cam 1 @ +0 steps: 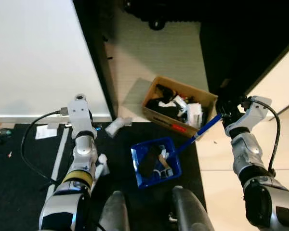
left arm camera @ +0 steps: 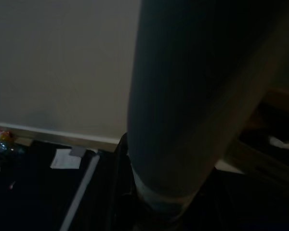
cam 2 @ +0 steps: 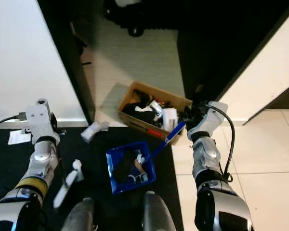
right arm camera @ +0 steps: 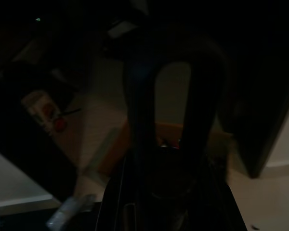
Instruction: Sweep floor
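Note:
A blue dustpan (cam 1: 156, 161) lies on the black mat just ahead of my feet, holding dark scraps and bits of litter. Its long blue handle (cam 1: 202, 130) slants up to the right into my right gripper (cam 1: 227, 111), which is shut on it. In the right wrist view, two dark fingers (right arm camera: 195, 96) frame the cardboard box beyond. My left arm (cam 1: 79, 111) is raised over the mat near the white wall, its fingers hidden. A white stick-like object (cam 2: 70, 180) lies beside that arm.
An open cardboard box (cam 1: 180, 106) full of rubbish stands behind the dustpan. A crumpled white piece (cam 1: 116, 126) lies by the dark door frame (cam 1: 94, 48). A paper scrap (cam 1: 45, 131) rests on the mat (cam 1: 19, 183). Pale tiles (cam 1: 221, 192) lie to the right.

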`<state>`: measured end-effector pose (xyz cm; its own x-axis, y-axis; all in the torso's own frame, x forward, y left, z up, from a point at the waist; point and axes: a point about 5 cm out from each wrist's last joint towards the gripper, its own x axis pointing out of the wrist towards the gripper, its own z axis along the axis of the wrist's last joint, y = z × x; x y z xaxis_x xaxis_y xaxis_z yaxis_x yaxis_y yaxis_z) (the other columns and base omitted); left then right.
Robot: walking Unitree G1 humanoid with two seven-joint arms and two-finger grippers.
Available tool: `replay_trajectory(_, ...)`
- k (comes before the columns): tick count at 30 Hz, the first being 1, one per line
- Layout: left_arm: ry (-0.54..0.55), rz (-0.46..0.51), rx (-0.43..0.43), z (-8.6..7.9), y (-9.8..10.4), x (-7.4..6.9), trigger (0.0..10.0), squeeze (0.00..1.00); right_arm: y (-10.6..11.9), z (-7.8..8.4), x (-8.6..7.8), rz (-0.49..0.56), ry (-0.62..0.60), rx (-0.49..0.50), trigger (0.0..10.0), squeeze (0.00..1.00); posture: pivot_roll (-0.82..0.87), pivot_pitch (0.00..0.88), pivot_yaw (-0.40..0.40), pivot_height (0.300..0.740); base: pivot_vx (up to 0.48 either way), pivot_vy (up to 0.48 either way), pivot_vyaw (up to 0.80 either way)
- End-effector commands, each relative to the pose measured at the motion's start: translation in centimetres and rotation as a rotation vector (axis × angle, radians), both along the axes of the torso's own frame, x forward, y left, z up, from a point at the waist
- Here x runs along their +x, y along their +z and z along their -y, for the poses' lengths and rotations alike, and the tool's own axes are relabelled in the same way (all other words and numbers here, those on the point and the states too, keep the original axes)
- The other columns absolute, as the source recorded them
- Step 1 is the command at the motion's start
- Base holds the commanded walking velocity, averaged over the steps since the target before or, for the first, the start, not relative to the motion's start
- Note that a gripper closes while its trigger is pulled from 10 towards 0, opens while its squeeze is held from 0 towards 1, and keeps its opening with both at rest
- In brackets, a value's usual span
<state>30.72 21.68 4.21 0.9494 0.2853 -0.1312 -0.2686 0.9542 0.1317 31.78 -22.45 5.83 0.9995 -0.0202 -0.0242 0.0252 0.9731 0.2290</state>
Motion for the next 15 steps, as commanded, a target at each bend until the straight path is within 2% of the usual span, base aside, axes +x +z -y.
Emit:
replay_trajectory(1,-0.009,-0.006,-0.017,0.34,-0.14,0.04,10.0,0.00,1.11,0.47,0.46,0.057,-0.026,0.012,10.0,0.00,0.00,0.078,-0.042,0.740,0.000,-0.480,0.00)
replay_trajectory(7,-0.010,-0.010,-0.018,0.26,-0.15,0.06,10.0,0.00,1.05,0.56,0.37,0.058,-0.031,0.012,10.0,0.00,0.00,0.079,-0.038,0.740,0.000,-0.471,0.00)
replay_trajectory(11,0.009,-0.043,-0.047,0.15,-0.50,0.04,10.0,0.00,1.06,0.49,0.41,0.058,-0.034,0.013,10.0,0.00,0.00,0.080,-0.037,0.740,0.000,0.000,0.00)
replay_trajectory(15,0.001,-0.044,-0.037,0.19,-0.47,0.08,10.0,0.00,1.09,0.44,0.44,0.059,-0.034,0.014,10.0,0.00,0.00,0.081,-0.037,0.740,0.000,0.000,0.00)
